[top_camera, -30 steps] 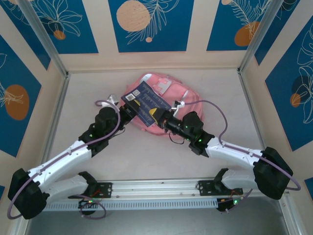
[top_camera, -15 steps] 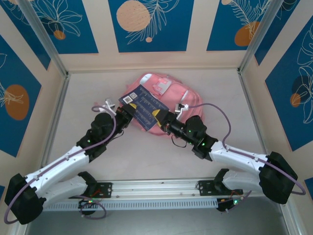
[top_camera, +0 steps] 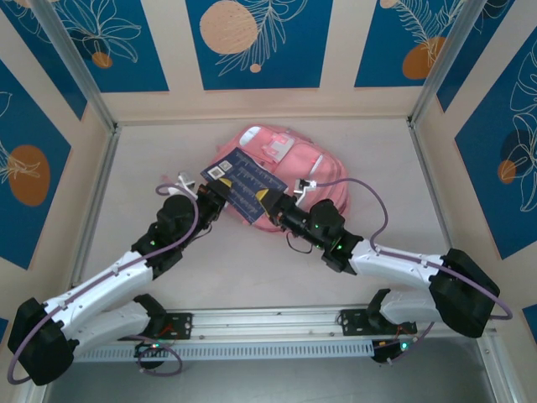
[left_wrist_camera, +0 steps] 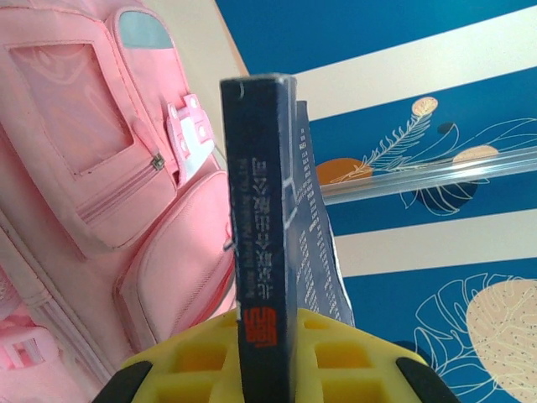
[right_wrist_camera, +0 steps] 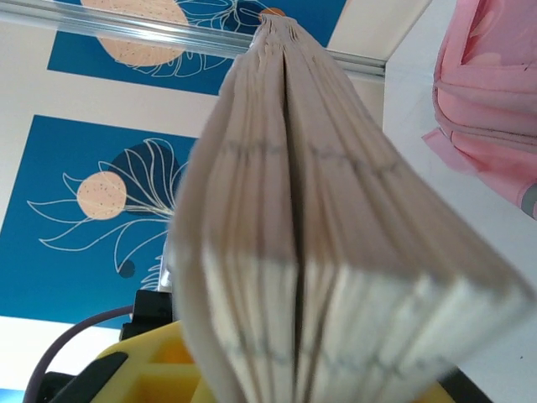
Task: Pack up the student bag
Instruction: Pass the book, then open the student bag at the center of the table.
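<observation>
The student bag (top_camera: 323, 172) lies flat at the back middle of the table, its front pockets (left_wrist_camera: 84, 168) facing up; its edge (right_wrist_camera: 495, 101) shows in the right wrist view. A dark blue book (top_camera: 243, 180) hangs over the bag's near left side. My left gripper (top_camera: 214, 195) is shut on the book's spine (left_wrist_camera: 264, 210) between yellow fingers (left_wrist_camera: 193, 357). My right gripper (top_camera: 270, 201) sits at the middle of the book's right side, with the fanned page edge (right_wrist_camera: 319, 210) between its jaws. I cannot tell whether they press on the pages.
Patterned blue and cream walls (top_camera: 252, 42) with aluminium posts (top_camera: 75, 67) close in the table on three sides. A metal rail (top_camera: 268, 323) runs along the near edge by the arm bases. Bare tabletop (top_camera: 134, 168) lies left and right of the bag.
The book has shifted slightly left and toward the near edge. The left forearm has shifted slightly toward the near edge and the right arm has hardly moved.
</observation>
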{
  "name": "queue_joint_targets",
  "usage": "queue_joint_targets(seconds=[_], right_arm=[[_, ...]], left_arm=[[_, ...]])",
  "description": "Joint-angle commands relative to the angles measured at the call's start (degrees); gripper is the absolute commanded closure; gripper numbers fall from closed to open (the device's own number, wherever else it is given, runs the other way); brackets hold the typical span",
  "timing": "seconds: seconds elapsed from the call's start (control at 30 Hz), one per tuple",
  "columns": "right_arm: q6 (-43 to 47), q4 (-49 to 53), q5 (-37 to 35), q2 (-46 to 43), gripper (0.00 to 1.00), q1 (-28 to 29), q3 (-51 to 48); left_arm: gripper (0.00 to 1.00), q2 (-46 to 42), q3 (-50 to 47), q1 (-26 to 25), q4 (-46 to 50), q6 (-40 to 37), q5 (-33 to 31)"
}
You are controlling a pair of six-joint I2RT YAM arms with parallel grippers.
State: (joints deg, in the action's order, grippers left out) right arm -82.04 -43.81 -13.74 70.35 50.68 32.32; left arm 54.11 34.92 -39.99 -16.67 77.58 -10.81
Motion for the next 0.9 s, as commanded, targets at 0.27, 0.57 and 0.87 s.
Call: queue_joint_targets(seconds=[0.27, 0.57, 0.87], right_arm=[[0.9, -3.3, -0.4, 0.4, 1.00, -0.9, 2.8], [12.7, 36.9, -4.2, -15.8, 1.00, -8.2, 6.3], [31.4, 65.8, -8.1, -27.6, 1.00, -19.6, 14.2]], left_arm=[[1.00, 1.5, 0.6, 0.1, 1.8, 0.4, 0.4], [0.62, 11.8, 18.9, 0.3, 22.1, -21.6, 8.3], [0.33, 40.8, 49.3, -0.6, 44.9, -42.8, 17.3]])
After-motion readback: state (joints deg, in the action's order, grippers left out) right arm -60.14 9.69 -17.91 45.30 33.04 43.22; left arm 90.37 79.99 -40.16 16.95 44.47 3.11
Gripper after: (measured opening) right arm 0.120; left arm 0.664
